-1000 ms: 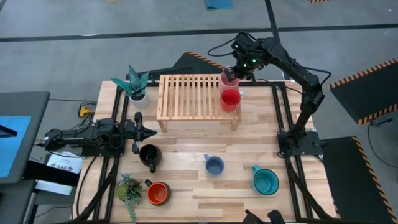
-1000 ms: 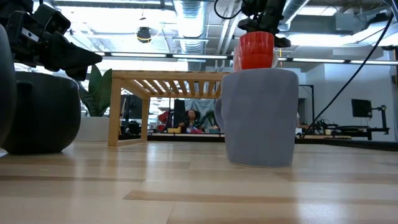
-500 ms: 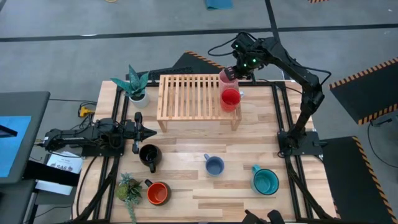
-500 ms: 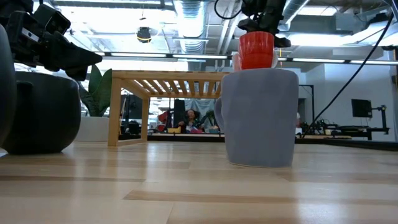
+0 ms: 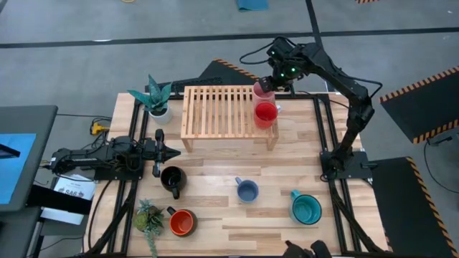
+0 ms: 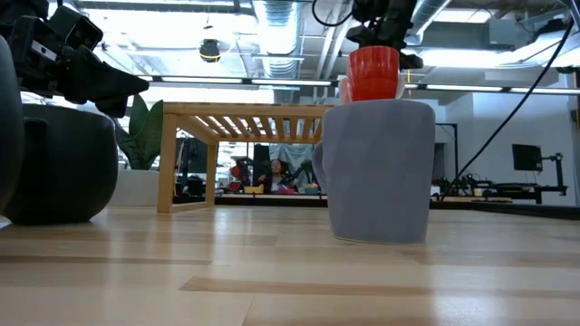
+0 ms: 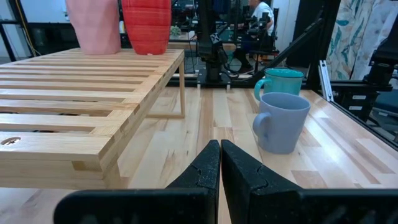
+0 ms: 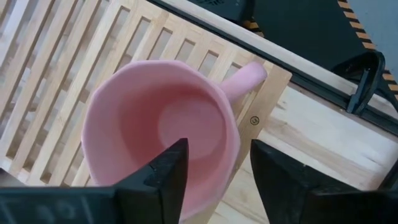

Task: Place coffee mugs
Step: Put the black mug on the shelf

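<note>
A pale pink mug [image 8: 161, 124] stands upright on the far right corner of a wooden slatted rack [image 5: 215, 115], with a red mug [image 5: 266, 113] just nearer on the same rack. My right gripper [image 8: 219, 147] hangs open over the pink mug. One finger is above its mouth, the other above its side near the handle [image 8: 247, 76], and both are clear of the wall. On the table stand a black mug [image 5: 172, 179], a blue-grey mug [image 5: 247, 190], a teal mug [image 5: 306, 208] and an orange-inside mug [image 5: 182, 222]. My left gripper [image 5: 174, 152] waits shut, low at the table's left.
A potted plant [image 5: 156, 97] stands at the rack's left end, and another [image 5: 148, 217] at the near left beside the orange-inside mug. The rack's left and middle slats [image 5: 208, 107] are bare. Bare wood lies between the rack and the near mugs.
</note>
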